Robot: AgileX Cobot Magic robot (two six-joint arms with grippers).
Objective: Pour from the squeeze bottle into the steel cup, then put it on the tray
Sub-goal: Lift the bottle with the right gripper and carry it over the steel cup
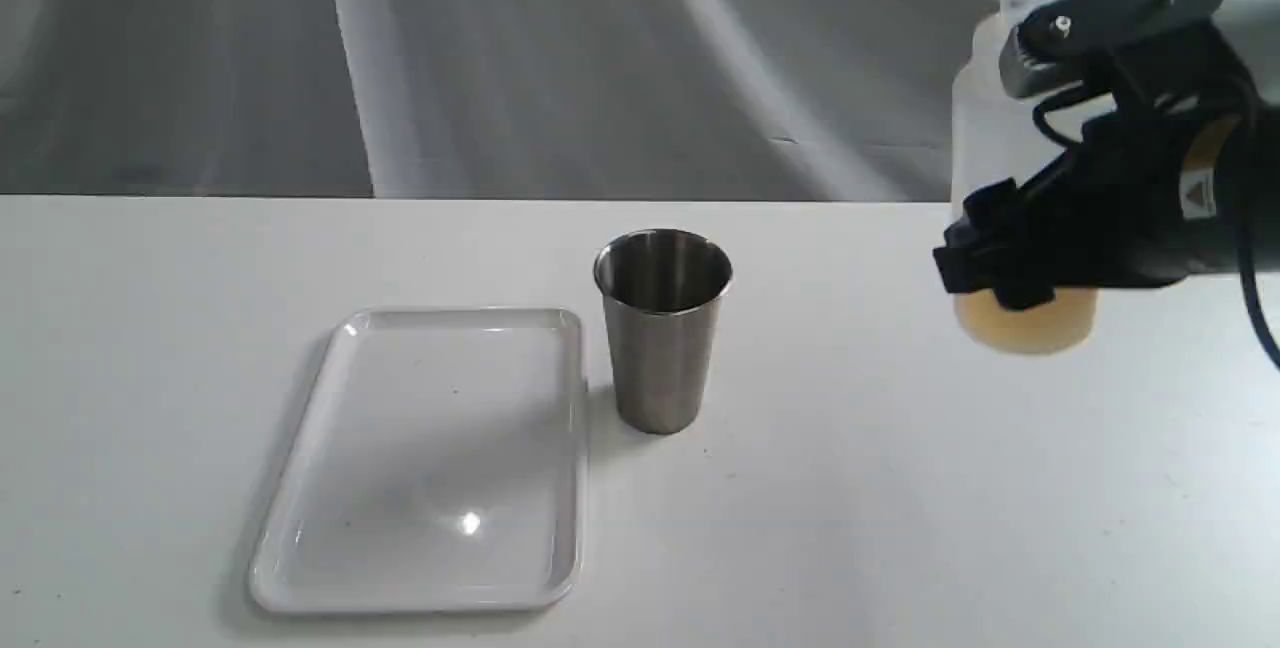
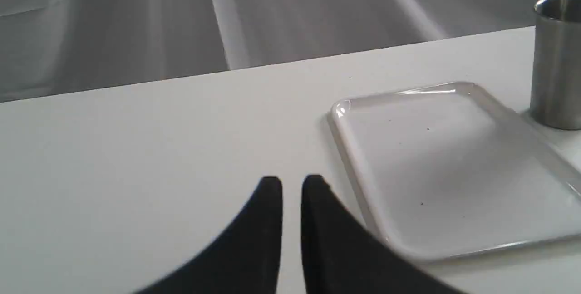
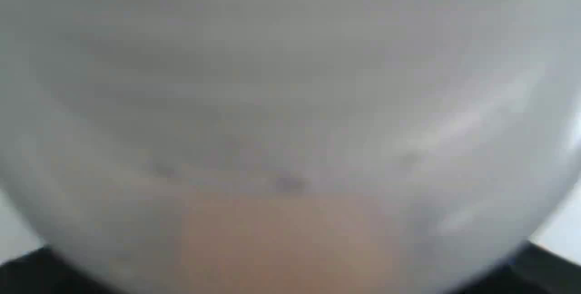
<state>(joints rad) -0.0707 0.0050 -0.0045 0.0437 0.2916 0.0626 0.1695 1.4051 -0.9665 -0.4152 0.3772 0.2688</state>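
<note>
The squeeze bottle (image 1: pixel 985 133) is held upright at the far right, translucent white with amber liquid in its base. My right gripper (image 1: pixel 1000 263) is shut on its lower body from the side. In the right wrist view the bottle (image 3: pixel 290 126) fills the picture, blurred. Its base is well clear of the table. The steel cup (image 1: pixel 662 328) stands upright mid-table, left of the bottle. Just left of the cup lies the white tray (image 1: pixel 430 458), with nothing on it. My left gripper (image 2: pixel 292 181) hovers over the table beside the tray (image 2: pixel 454 162), shut, holding nothing; the cup (image 2: pixel 557 67) shows beyond.
A white table (image 1: pixel 900 508) carries the cup and tray. Grey draped cloth (image 1: pixel 560 58) hangs behind its far edge. The left arm does not show in the exterior view.
</note>
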